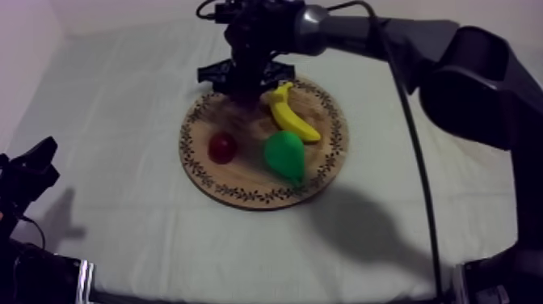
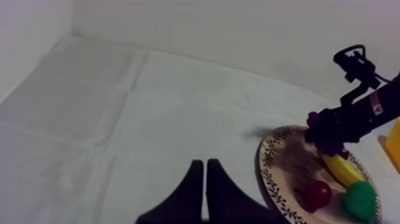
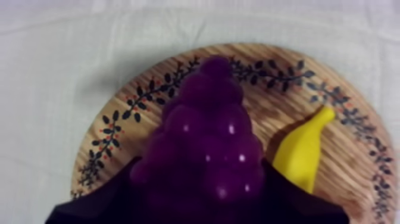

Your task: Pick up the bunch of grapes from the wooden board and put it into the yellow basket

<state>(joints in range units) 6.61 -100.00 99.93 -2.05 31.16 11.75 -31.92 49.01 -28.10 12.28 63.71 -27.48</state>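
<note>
The purple bunch of grapes [image 3: 205,137] sits between the black fingers [image 3: 101,205] of my right gripper [image 3: 202,196], which is shut on it. In the top view that gripper [image 1: 242,90] hangs over the far left part of the round wooden board [image 1: 323,174] and hides most of the bunch. From the left wrist view the grapes [image 2: 315,119] look held a little above the board [image 2: 271,173], with a shadow beneath. A yellow basket [image 2: 393,143] shows just beyond the board. My left gripper [image 1: 32,166] rests low at the left, its fingers [image 2: 193,184] together as a narrow wedge.
On the board lie a banana [image 1: 291,117], a green pear [image 1: 284,155] and a small red fruit [image 1: 223,147]. The right arm [image 1: 388,36] reaches in from the upper right. Bare cloth [image 1: 105,121] lies left of the board.
</note>
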